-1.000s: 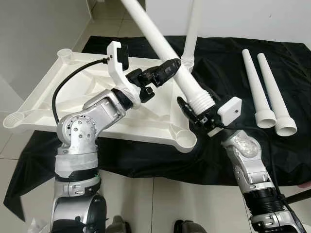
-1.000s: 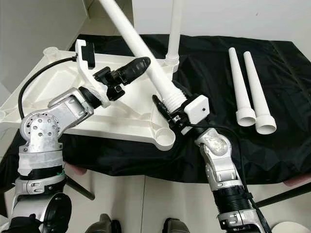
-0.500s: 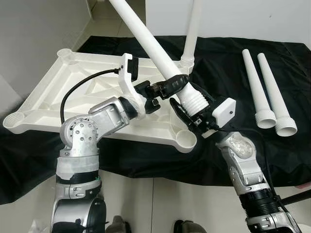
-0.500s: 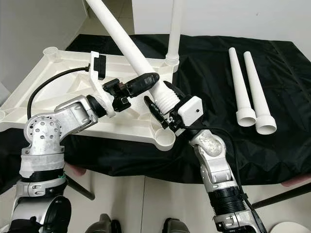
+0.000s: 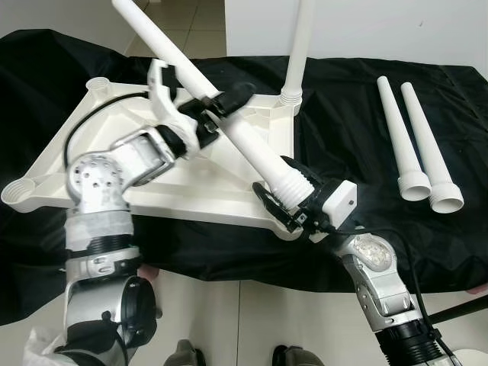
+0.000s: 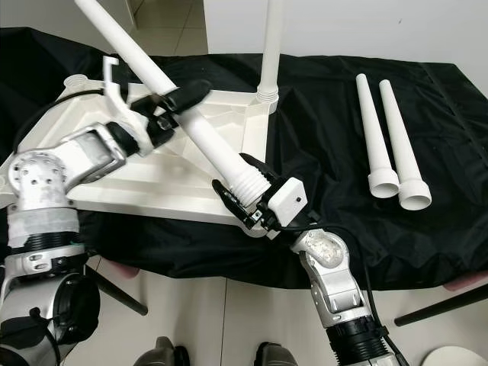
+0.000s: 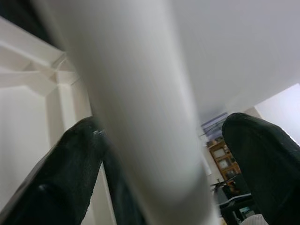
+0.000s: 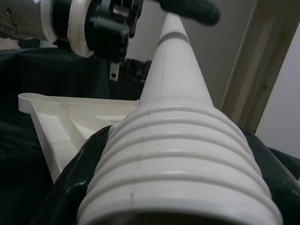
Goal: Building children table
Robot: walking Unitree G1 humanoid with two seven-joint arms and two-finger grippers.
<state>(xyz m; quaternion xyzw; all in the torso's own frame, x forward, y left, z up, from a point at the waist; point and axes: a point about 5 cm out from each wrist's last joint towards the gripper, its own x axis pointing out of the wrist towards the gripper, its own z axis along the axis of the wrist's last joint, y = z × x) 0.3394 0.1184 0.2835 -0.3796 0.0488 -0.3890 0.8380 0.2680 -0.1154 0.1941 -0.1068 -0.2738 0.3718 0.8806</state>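
A white plastic tabletop (image 5: 114, 164) is lying upside down on black cloth, its ribbed underside facing up and round sockets showing at its corners. One white leg (image 5: 296, 46) is standing upright in the socket at the 1 o'clock corner. A second white leg (image 5: 221, 122), long and tapered with a ribbed threaded end (image 5: 293, 181), is slanting across the tabletop, its narrow end pointing toward 11 o'clock and its threaded end hanging just above the 5 o'clock corner socket. Two more white legs (image 5: 415, 141) are lying side by side, touching, on the cloth at 3 o'clock, their wide open ends pointing toward 5 o'clock.
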